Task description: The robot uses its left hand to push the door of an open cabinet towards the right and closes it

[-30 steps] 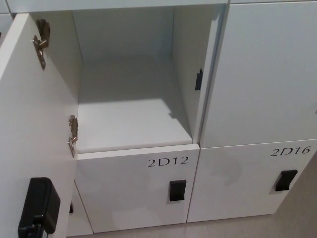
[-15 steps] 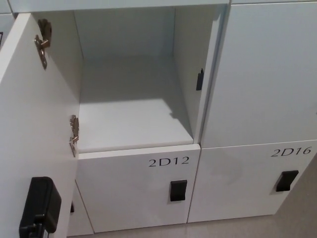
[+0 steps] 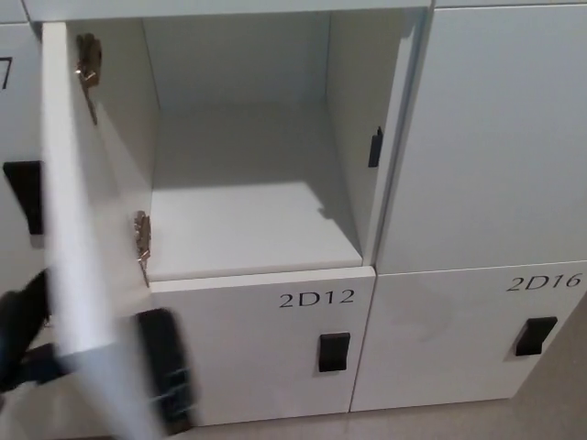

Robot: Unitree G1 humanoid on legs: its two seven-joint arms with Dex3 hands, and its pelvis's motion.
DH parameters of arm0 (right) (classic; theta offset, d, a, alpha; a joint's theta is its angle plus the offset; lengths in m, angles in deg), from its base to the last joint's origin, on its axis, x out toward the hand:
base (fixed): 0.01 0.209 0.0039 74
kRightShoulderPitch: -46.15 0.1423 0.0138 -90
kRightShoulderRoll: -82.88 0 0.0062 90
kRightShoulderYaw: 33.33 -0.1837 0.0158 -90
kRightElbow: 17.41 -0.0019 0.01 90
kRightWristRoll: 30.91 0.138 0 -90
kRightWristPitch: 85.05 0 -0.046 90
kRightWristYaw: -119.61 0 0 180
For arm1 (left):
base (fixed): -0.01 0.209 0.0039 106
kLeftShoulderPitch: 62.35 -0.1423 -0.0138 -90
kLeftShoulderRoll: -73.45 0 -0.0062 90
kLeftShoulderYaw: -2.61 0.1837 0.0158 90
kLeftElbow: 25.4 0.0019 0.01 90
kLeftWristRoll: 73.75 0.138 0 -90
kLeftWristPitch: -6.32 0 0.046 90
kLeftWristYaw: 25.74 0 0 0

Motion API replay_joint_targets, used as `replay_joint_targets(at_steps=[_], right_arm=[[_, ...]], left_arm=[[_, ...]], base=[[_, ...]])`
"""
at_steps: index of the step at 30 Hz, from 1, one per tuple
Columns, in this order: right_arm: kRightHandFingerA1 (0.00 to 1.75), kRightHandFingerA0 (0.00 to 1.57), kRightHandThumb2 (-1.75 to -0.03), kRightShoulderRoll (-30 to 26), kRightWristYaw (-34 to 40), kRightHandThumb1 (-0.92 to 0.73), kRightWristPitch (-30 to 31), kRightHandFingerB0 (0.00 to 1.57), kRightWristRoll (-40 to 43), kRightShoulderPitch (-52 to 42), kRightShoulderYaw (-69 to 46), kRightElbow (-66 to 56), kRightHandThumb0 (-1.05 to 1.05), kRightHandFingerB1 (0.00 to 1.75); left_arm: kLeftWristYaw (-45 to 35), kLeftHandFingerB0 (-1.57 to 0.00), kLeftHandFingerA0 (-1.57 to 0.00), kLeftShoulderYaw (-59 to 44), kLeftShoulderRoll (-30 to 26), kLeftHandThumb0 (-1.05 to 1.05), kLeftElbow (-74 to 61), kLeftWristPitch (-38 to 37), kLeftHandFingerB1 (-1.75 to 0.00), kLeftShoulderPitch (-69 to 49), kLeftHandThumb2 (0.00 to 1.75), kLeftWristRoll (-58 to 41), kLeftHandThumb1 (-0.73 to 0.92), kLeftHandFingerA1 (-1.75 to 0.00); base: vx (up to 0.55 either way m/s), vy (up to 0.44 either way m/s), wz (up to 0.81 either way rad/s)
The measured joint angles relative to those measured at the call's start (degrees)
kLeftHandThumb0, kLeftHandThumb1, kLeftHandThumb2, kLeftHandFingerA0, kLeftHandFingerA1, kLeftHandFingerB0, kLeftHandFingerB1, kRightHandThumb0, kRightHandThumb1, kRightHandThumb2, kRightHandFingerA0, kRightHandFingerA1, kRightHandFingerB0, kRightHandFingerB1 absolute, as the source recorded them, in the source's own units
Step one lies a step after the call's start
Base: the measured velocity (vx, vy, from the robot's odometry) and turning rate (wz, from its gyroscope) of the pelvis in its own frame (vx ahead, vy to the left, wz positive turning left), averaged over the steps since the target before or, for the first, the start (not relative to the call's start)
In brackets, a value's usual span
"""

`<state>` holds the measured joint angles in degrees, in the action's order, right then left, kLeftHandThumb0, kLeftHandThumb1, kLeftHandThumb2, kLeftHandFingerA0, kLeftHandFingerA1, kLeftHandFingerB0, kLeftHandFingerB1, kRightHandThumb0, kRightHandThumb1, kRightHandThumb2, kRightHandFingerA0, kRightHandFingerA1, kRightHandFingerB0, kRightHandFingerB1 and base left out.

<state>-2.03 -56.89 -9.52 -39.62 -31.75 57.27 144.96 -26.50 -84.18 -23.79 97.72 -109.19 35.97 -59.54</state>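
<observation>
nearest the camera, at the lower left, the robot's left hand (image 3: 20, 339) shows as a dark blurred shape just behind the outer face of the open door (image 3: 83, 229); it lies right at the door's free edge, though whether it touches cannot be told, and whether its fingers are spread or closed cannot be told from the blur; the right hand does not show; the door is white, hinged on the left side of the cabinet (image 3: 248, 229), and stands swung out toward the camera, seen nearly edge-on and smeared by motion blur; a black latch block (image 3: 167, 378) sits low on its inner face near the bottom edge; two metal hinges join door and cabinet wall, the lower hinge (image 3: 141, 246) at shelf level and the upper hinge (image 3: 87, 62) near the top; below the opening is a closed door marked 2d12 (image 3: 315, 298) with a black handle (image 3: 333, 352); to its right a closed door marked 2d16 (image 3: 545, 281) carries another black handle; farther in, the cabinet's white floor and back wall are bare, and a small black catch (image 3: 375, 147) sits on its right inner wall.
</observation>
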Motion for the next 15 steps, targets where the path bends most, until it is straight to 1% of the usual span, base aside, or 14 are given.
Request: replay_joint_targets(at_steps=[1,2,4,5,6,7,8,9,10,11,12,13,14,15], right_arm=[[0.54,0.35,-0.99,0.00,0.00,-0.70,-0.01,0.27,0.00,0.00,0.00,0.00,-0.52,0.48],[0.54,0.35,-0.99,0.01,0.00,-0.70,-0.04,0.27,0.00,0.00,0.00,-0.01,-0.52,0.48],[0.52,0.34,-0.98,0.03,0.00,-0.68,-0.05,0.27,0.00,0.03,0.00,-0.02,-0.53,0.48],[0.58,0.49,-1.02,0.05,0.00,-0.68,-0.07,0.39,0.00,0.04,0.00,-0.04,-0.49,0.52],[0.58,0.49,-1.02,0.07,0.00,-0.68,-0.08,0.39,0.00,0.06,0.00,-0.08,-0.49,0.52],[0.58,0.49,-1.02,0.09,0.00,-0.68,-0.11,0.39,0.01,0.06,-0.01,-0.10,-0.49,0.52],[0.58,0.49,-1.02,0.09,0.00,-0.68,-0.13,0.39,0.02,0.04,-0.05,-0.10,-0.49,0.52],[0.58,0.49,-1.02,0.08,0.00,-0.68,-0.14,0.39,0.03,0.01,-0.09,-0.10,-0.49,0.52],[0.58,0.49,-1.02,0.10,0.00,-0.68,-0.17,0.39,0.05,-0.02,-0.18,-0.09,-0.49,0.52],[0.58,0.49,-1.02,0.10,0.00,-0.68,-0.18,0.39,0.05,-0.02,-0.20,-0.09,-0.49,0.52],[0.58,0.49,-1.02,0.11,0.00,-0.68,-0.20,0.39,0.05,-0.02,-0.27,-0.09,-0.49,0.52],[0.58,0.49,-1.02,0.11,0.00,-0.68,-0.21,0.39,0.07,-0.02,-0.33,-0.10,-0.49,0.52],[0.58,0.49,-1.02,0.12,0.00,-0.68,-0.24,0.39,0.08,-0.01,-0.45,-0.10,-0.49,0.52],[0.58,0.49,-1.02,0.12,0.00,-0.68,-0.26,0.39,0.08,0.00,-0.50,-0.11,-0.49,0.52]], left_arm=[[0.04,-0.27,-0.35,1.00,0.93,-0.69,-1.13,0.47,-0.29,0.33,0.68,0.55,0.90,-0.33],[0.17,-0.27,-0.35,3.10,2.71,-0.69,-3.38,1.40,-0.29,1.17,0.68,1.59,0.90,-0.33],[0.24,-0.28,-0.37,4.94,4.34,-0.70,-5.15,1.89,-0.30,1.94,0.67,2.51,0.89,-0.34],[0.22,-0.14,-0.21,6.68,5.89,-0.71,-6.41,2.16,-0.43,2.69,1.01,3.31,0.76,-0.51],[0.10,-0.14,-0.21,9.10,8.23,-0.71,-7.96,2.45,-0.43,3.80,1.01,4.27,0.76,-0.51],[0.01,-0.06,-0.15,10.68,9.80,-0.32,-8.63,2.46,-0.54,4.58,1.22,4.92,0.68,-0.59],[-0.07,-0.12,-0.31,12.83,12.03,-0.25,-9.46,2.47,-0.61,5.78,1.34,5.77,0.69,-0.74],[-0.11,-0.12,-0.31,14.21,13.41,-0.25,-9.90,2.48,-0.61,6.56,1.34,6.23,0.69,-0.74],[-0.19,-0.13,-0.33,17.10,16.61,-0.08,-10.63,2.48,-0.63,8.20,1.43,7.37,0.67,-0.78],[-0.21,-0.13,-0.33,17.91,17.47,-0.08,-10.77,2.48,-0.63,8.55,1.43,7.62,0.67,-0.78],[-0.27,-0.19,-0.41,20.36,20.13,0.21,-11.17,2.48,-0.68,9.59,1.53,8.43,0.67,-0.84],[-0.31,-0.24,-0.44,21.91,21.61,0.46,-11.43,2.48,-0.71,10.15,1.47,8.98,0.89,-0.82],[-0.40,-0.24,-0.44,24.20,23.64,0.46,-11.84,2.49,-0.71,10.98,1.47,9.92,0.89,-0.82],[-0.44,-0.07,-0.28,25.40,24.62,0.40,-12.11,2.49,-0.62,11.34,1.35,10.38,0.92,-0.76]], base=[[0.00,0.000,0.00],[0.00,0.000,0.00],[0.00,0.000,0.00],[0.00,0.000,0.00],[0.00,0.000,0.00],[0.00,0.000,0.00],[0.00,0.000,0.00],[0.00,0.000,0.00],[0.00,0.000,0.00],[0.00,0.000,0.00],[0.00,0.000,0.00],[0.00,0.000,0.00],[0.00,0.000,0.00],[0.00,0.000,0.00]])
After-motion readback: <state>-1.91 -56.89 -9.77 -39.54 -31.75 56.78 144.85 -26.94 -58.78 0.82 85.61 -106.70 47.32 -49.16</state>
